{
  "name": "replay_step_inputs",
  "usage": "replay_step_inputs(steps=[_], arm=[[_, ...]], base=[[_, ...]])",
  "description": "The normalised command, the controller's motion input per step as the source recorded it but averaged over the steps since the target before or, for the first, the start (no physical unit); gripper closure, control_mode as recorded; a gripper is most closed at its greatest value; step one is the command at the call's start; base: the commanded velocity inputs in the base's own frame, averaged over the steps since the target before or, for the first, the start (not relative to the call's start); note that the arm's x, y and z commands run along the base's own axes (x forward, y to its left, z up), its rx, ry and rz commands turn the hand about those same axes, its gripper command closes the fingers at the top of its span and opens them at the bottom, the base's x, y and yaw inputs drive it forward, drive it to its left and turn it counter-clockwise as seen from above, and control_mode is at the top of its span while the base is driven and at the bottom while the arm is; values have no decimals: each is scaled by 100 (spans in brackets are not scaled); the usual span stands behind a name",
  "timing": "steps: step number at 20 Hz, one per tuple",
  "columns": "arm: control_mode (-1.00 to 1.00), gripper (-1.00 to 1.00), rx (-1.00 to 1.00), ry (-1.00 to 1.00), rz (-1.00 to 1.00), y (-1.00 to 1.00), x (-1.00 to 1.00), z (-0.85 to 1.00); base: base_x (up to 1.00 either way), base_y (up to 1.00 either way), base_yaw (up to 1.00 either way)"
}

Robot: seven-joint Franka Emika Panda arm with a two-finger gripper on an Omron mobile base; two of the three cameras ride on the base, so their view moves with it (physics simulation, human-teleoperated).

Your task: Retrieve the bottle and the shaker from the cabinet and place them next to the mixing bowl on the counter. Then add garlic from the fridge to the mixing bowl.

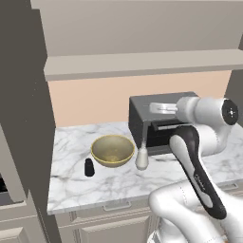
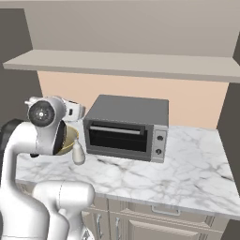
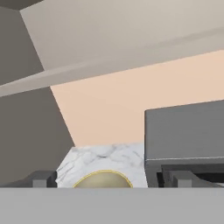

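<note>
Brass mixing bowl [image 3: 103,179] rim on marble counter [image 3: 105,156], grey toaster oven [image 3: 186,140] beside, pincer fingertips [image 3: 42,178] spread wide

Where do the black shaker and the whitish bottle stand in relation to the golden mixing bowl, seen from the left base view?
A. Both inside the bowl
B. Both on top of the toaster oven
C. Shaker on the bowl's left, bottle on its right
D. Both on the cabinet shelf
C: on the counter, the shaker stands left of the mixing bowl and the bottle right of it, before the toaster oven.
</note>
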Motion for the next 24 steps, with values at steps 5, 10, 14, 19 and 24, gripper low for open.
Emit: replay_step_inputs(steps=[5, 10, 14, 19, 24], arm=[[-100, -100, 0, 8, 0, -57, -56, 41], [-100, -100, 0, 0, -4, -40, -91, 42], [-100, -100, 0, 0, -8, -15, -74, 62], [-100, -100, -2, 0, -6, -1, -65, 62], [-100, -100, -1, 0, 0, 0, -4, 0]], base=[[0, 0, 0], [0, 0, 0], [0, 0, 0], [0, 0, 0], [0, 0, 0]])
